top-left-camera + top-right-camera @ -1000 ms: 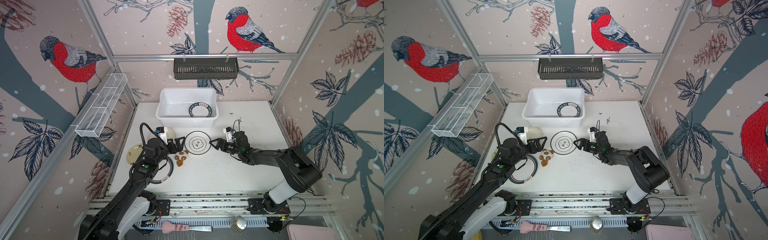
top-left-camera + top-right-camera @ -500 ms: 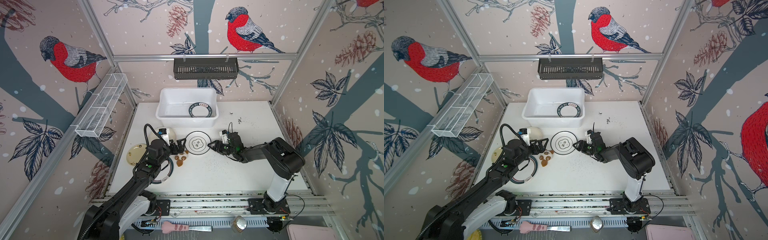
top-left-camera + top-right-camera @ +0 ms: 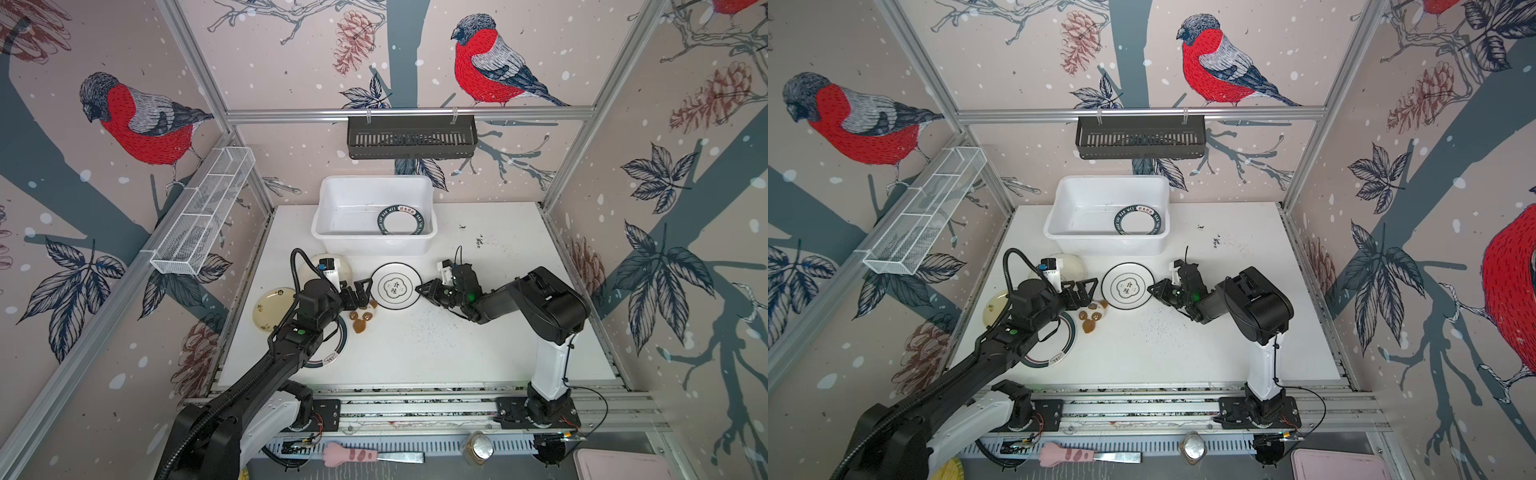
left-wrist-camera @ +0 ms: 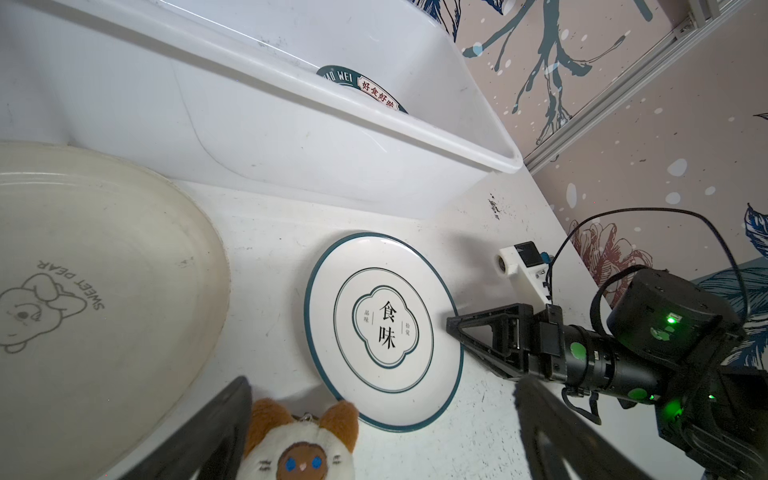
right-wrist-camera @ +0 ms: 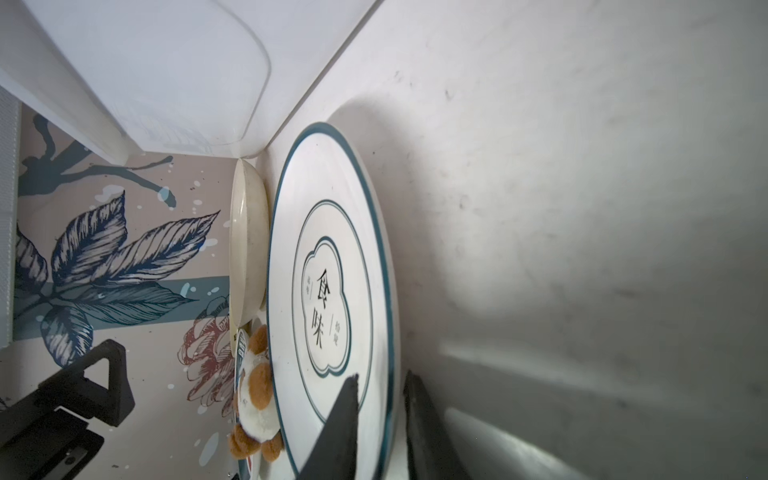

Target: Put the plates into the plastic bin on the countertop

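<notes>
countertop [image 3: 478, 345]: white, speckled; bin at its 12 o'clock edge.
plastic bin [image 3: 374, 245]: dark-ringed plate [image 3: 401, 222] lies flat inside, toward 3 o'clock.
green-rimmed plate [image 3: 395, 286]: flat on the counter, just off the bin's 6 o'clock side.
cream plate [image 3: 345, 270]: at its 9 o'clock, partly under the left arm.
right gripper [image 3: 420, 287]: narrow, pinching the green-rimmed plate's rim at 3 o'clock.
left gripper [image 3: 368, 293]: wide, just off that plate's 9 o'clock edge.
plush toy [image 3: 360, 322]: at 7 o'clock, beside the rim.
</notes>
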Controlling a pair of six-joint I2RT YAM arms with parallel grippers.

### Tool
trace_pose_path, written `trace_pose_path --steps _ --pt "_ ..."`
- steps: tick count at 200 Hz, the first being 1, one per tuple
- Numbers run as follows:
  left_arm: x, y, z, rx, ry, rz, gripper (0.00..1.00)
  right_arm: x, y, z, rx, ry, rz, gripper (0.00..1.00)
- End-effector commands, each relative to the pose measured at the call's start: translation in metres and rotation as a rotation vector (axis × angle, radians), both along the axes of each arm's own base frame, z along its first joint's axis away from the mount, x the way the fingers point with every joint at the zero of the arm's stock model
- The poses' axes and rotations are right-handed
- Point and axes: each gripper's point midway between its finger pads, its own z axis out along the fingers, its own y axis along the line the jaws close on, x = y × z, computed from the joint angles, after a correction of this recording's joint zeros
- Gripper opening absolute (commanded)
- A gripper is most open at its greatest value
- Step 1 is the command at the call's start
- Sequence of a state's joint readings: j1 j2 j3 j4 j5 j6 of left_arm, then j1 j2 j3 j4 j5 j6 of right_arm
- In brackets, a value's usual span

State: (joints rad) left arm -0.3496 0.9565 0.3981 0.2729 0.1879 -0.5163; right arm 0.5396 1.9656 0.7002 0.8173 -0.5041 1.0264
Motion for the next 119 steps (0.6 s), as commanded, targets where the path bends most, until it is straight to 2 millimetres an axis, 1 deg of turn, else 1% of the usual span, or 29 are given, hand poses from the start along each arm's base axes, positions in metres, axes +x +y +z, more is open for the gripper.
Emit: trace_pose_path --steps 1,40,69,119 --pt "0.003 -0.003 0.011 -0.015 -0.042 -0.01 0.98 0.005 0.004 0.007 0.056 -0.001 -0.01 0.17" --pt "0.004 -0.006 0.01 -0.023 -0.038 -0.018 0.98 0.002 -0.002 0.005 0.088 0.014 -0.034 0.03" --pt "0.005 -0.008 0.007 -0.027 -0.026 -0.025 0.98 -0.002 -0.011 0.004 0.087 0.021 -0.052 0.02" --pt "0.006 -0.009 0.004 -0.024 -0.021 -0.029 0.98 -0.007 -0.024 0.011 0.079 0.008 -0.076 0.01"
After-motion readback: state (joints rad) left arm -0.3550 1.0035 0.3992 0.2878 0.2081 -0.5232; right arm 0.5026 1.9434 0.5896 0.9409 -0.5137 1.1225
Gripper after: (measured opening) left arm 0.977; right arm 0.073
